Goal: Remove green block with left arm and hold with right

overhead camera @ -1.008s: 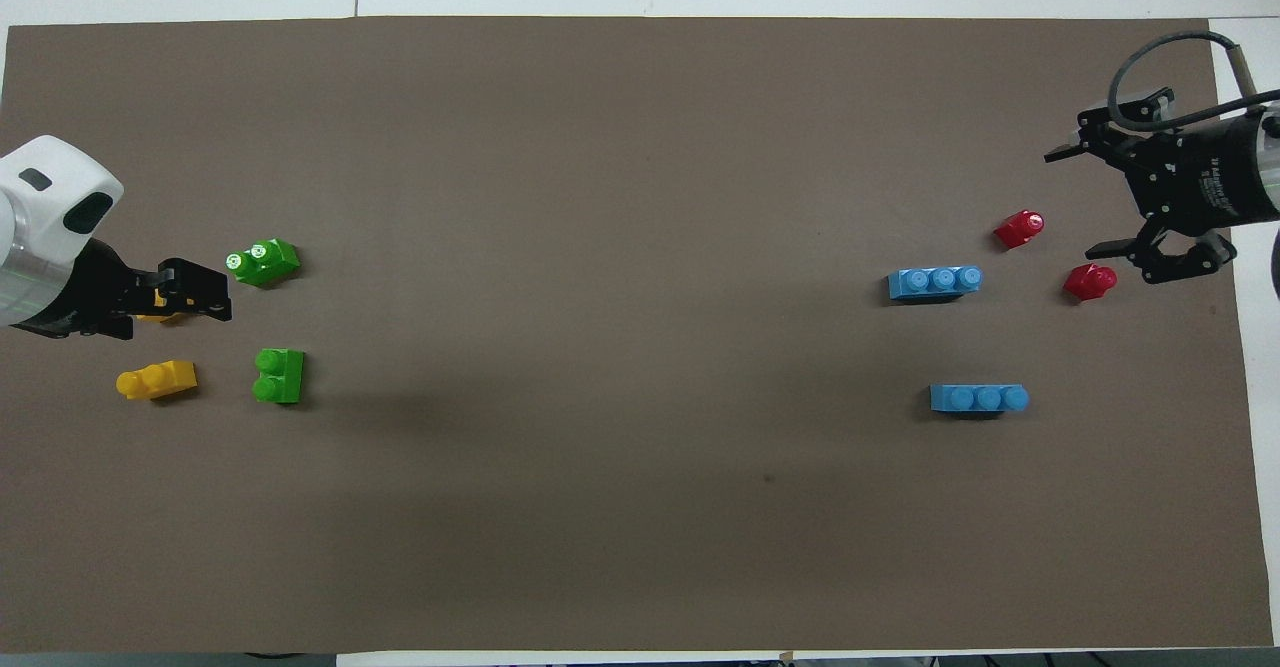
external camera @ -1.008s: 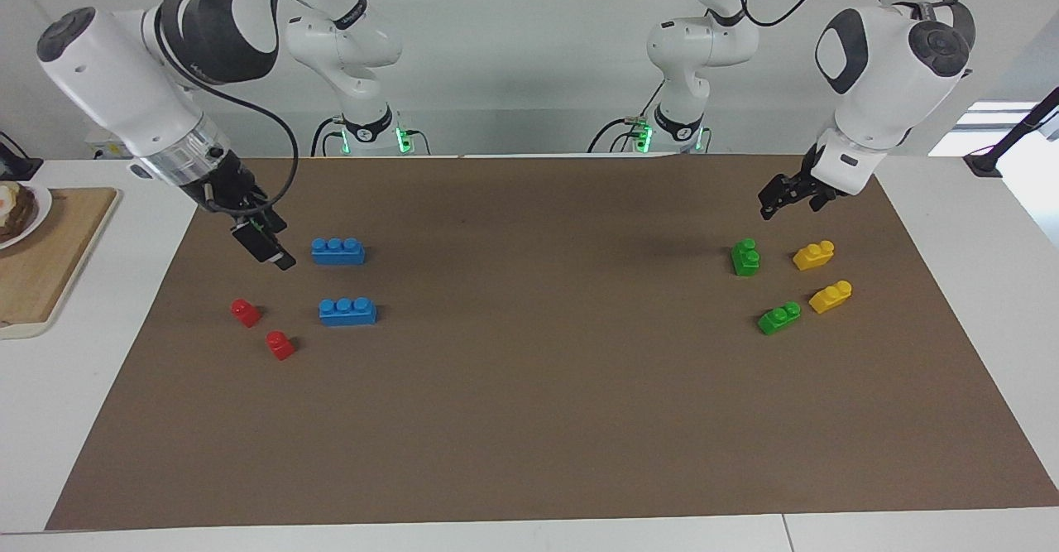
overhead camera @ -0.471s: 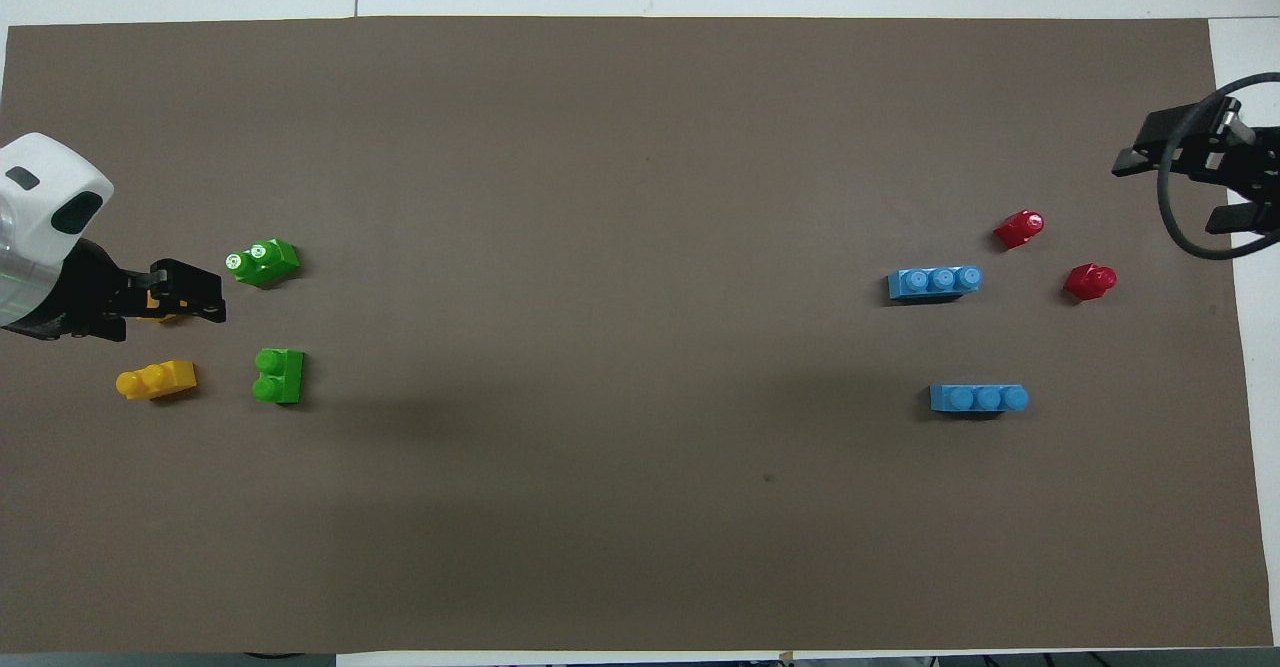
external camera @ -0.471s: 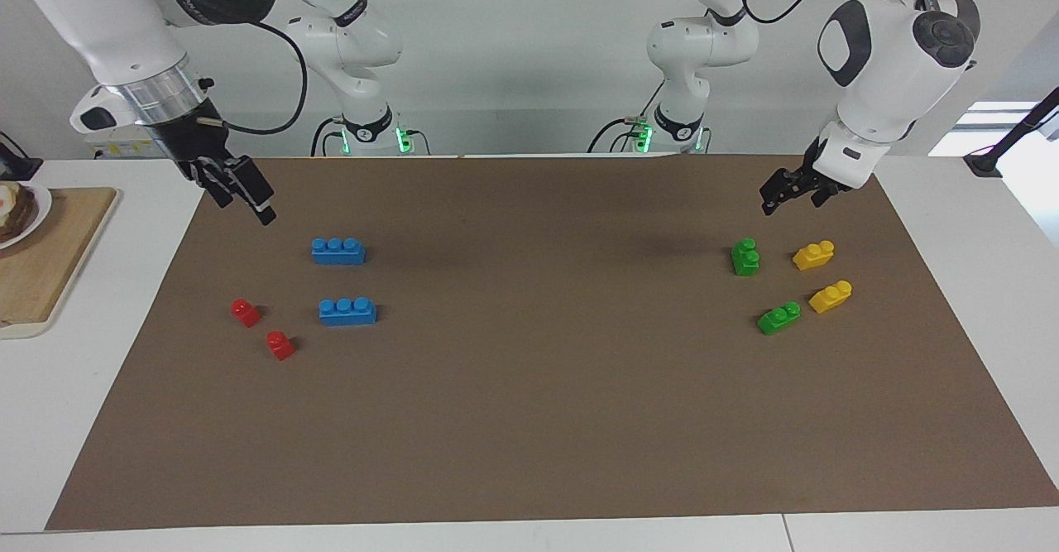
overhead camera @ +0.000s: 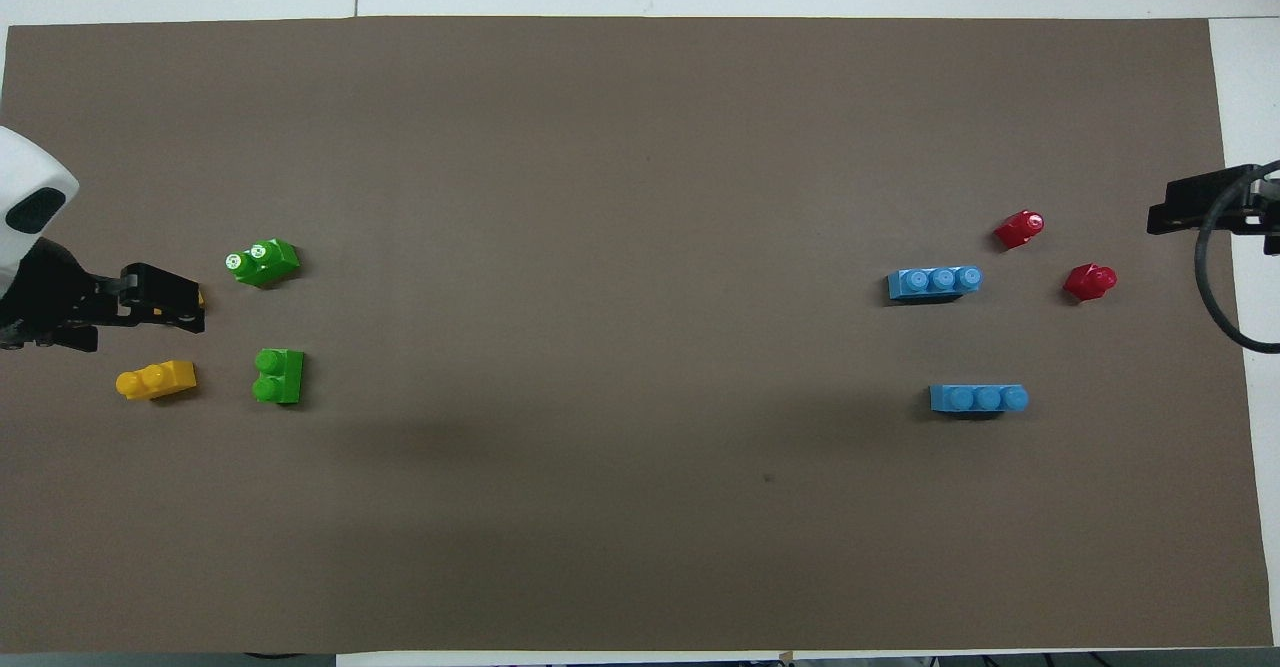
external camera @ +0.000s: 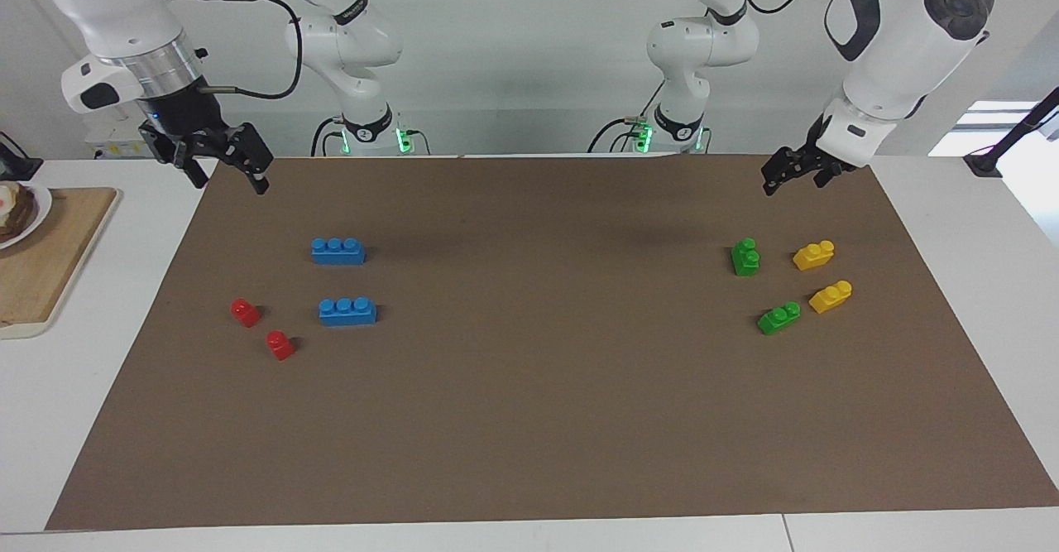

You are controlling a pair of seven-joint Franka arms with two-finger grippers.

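Note:
Two green blocks lie on the brown mat at the left arm's end. One is nearer to the robots, the other is farther. My left gripper hangs open and empty in the air over the mat's left end, apart from both green blocks. In the overhead view it covers most of a yellow brick. My right gripper is open and empty, raised over the mat's edge at the right arm's end. One of its fingers shows at the overhead view's edge.
Two yellow bricks lie beside the green blocks. Two blue three-stud bricks and two red pieces lie at the right arm's end. A wooden board with a plate sits off the mat there.
My right gripper has risen from beside the red pieces and drawn back toward the robots. My left gripper has lifted a little and drawn back from the green blocks. No brick has moved.

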